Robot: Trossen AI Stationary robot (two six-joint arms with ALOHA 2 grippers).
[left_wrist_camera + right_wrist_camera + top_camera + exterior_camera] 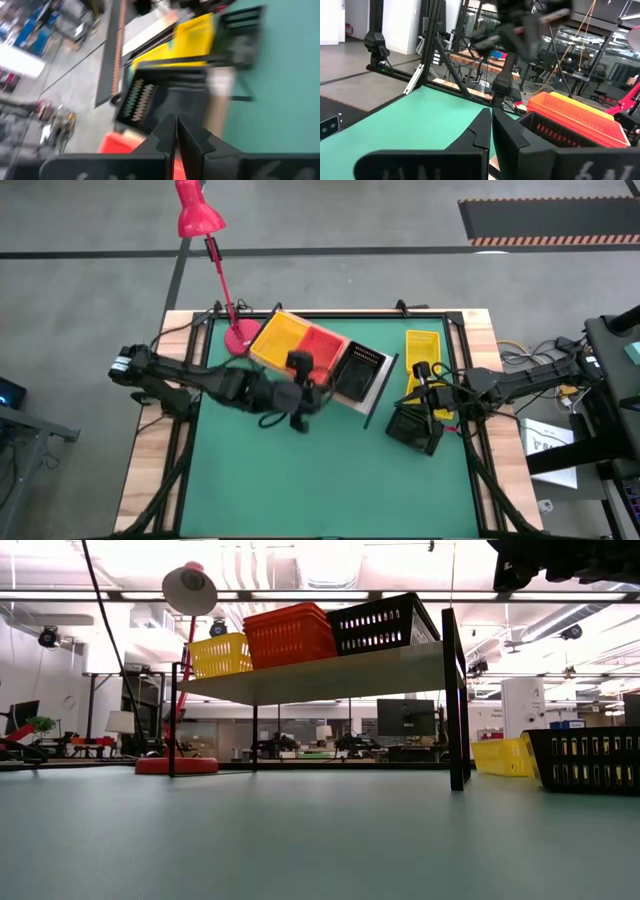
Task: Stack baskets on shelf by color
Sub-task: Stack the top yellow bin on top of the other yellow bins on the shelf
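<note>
The left end effector (300, 392) hangs above the middle of the desk (300, 480), just off the near side of the shelf (372, 395); its own wrist view shows its two dark fingers (165, 132) pressed together, clenched on nothing. The right end effector (432, 395) sits toward the right edge of the desk; its wrist view likewise shows its fingers (482, 127) closed with nothing between them.

The shelf lies aslant across the far middle of the desk and carries three stacks in a row: yellow baskets (280, 338) at the end nearest the far left corner, red-orange baskets (322, 350) in the middle, black baskets (358, 370) at the other end; the low view shows the same row raised on the plank, the stacks side by side. How many baskets make up each stack is hard to judge.

Off the shelf, a loose yellow basket (424, 358) lies near the far right corner; a loose black basket (415, 427) rests on the green mat just beside the right end effector, toward the right edge. A red lamp (197, 215) stands with its base (240, 338) at the far left corner, beside the yellow stack.
</note>
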